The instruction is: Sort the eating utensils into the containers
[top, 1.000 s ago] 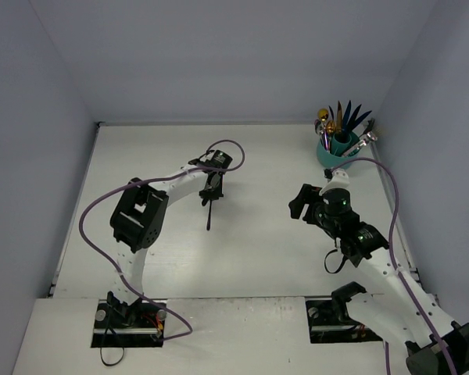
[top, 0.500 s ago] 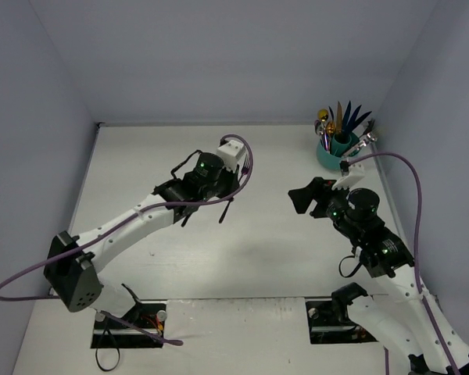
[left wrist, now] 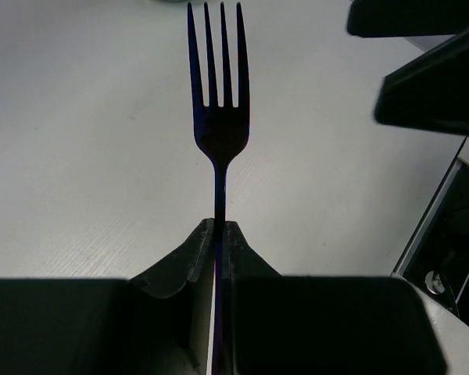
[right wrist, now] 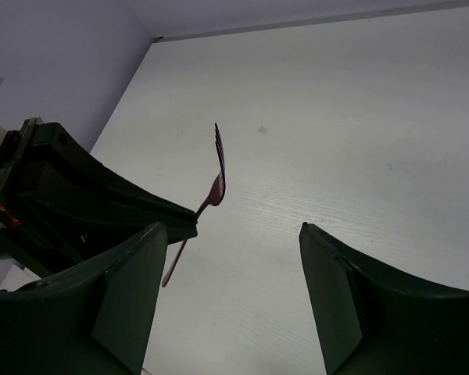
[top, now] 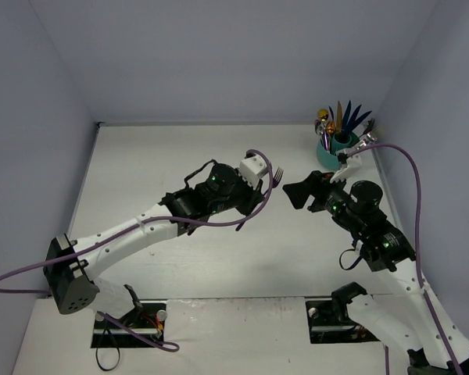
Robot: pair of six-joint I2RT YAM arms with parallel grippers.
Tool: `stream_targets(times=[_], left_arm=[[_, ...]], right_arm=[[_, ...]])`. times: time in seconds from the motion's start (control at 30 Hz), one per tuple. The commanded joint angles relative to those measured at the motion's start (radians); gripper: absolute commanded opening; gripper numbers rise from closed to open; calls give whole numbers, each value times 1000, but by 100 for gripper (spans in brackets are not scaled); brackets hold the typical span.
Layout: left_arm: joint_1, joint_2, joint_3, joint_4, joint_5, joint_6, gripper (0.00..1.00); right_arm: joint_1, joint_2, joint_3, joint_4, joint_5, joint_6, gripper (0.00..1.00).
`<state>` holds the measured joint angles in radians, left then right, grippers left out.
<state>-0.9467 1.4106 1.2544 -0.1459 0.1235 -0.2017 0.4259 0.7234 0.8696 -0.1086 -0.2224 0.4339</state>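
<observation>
Teal plastic is marking the far right corner of the desk (top: 141, 156), where the round caddy (top: 335, 155) is standing close to both the far edge and the right edge. A bunch of utensils (top: 342, 117) is sitting upright in it and fanning out above its rim. The left hand (left wrist: 216, 226) is reaching over the middle of the desk and pinching the handle of a dark fork (left wrist: 219, 117) with a blue-purple sheen. Its jaws are pressing tight on either side of the slim stem, and the four tines are pointing away from the hand, above the white surface. The right hand (right wrist: 233, 228) is hanging just beside the fork on its right-edge side, facing it, with jaws standing wide apart and gripping nothing. Only a small gap is separating the tines from those dark fingers. A strip of bare desk is lying between the right hand and the caddy. The right arm's purple cable (top: 391, 148) is arching close by the caddy along the right edge. Broad white surface is stretching from the left arm out to the left edge.
</observation>
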Motion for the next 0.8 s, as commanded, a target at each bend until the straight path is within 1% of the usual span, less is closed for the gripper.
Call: stream_targets(times=[0.0,0.17,0.3,0.43,0.5,0.57,0.77], left_arm=[[-33,-8,90,64,17,21,0],[-65,6,113,46,6,38,0],[-80,17,126,27,-15,51,0],[-93,30,143,13,-28,62,0],[-98,37,157,7,-33,69,0],[-101,42,164,5,-39,73,0],[-104,54,178,-4,-44,76,0]], right_arm=[[4,24,30,93,-24,-2,65],[7,38,18,98,-12,8,65],[8,52,17,128,-11,9,62],[10,68,5,138,-5,9,54],[11,74,-2,140,-2,10,49],[10,79,-10,142,0,12,42],[13,96,-29,146,8,8,32]])
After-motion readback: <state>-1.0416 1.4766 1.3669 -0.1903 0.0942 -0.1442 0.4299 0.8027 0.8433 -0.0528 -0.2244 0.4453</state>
